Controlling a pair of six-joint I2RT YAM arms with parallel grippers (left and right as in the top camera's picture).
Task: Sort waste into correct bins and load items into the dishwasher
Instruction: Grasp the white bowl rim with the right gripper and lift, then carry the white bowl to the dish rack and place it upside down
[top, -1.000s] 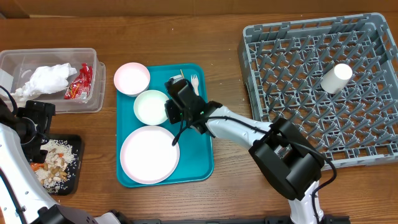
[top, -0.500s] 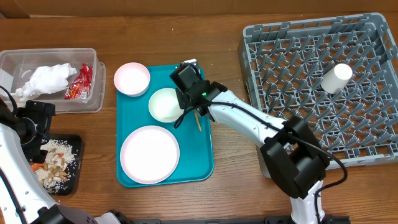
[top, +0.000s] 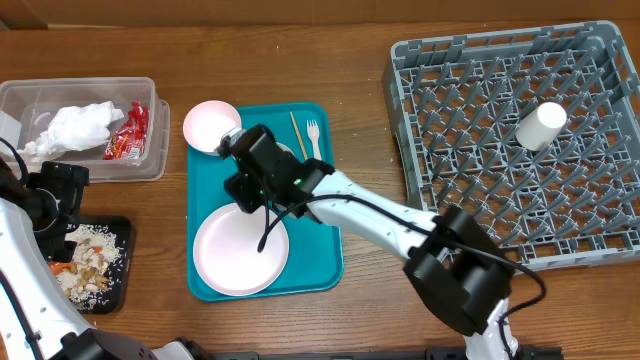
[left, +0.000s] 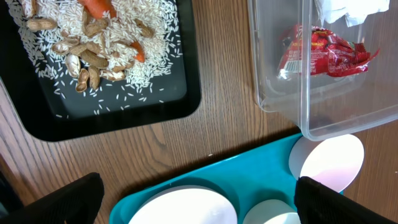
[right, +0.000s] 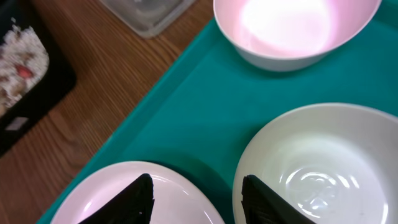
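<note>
A teal tray (top: 320, 215) holds a pink bowl (top: 208, 125), a white plate (top: 235, 255), a chopstick (top: 297, 133) and a white fork (top: 313, 134). A pale bowl (right: 317, 168) on it is mostly hidden under my right arm from overhead. My right gripper (top: 250, 178) is open and empty, low over the tray (right: 186, 106) between the plate (right: 93, 193) and the pale bowl, with the pink bowl (right: 292, 31) ahead. My left gripper (top: 58, 185) is open and empty, above the table left of the tray. A grey dish rack (top: 470, 120) holds a white cup (top: 541, 126).
A clear bin (top: 15, 100) at the far left holds a white tissue (top: 75, 128) and a red wrapper (top: 128, 132). A black tray (top: 122, 235) with rice, peanuts and carrot bits (left: 93, 37) lies at the front left. The left wrist view shows the bin (left: 280, 93) and the wrapper (left: 323, 53).
My right gripper has moved left across the tray, from near the fork to over the pale bowl and plate. The fork and chopstick show again. The left arm has not moved.
</note>
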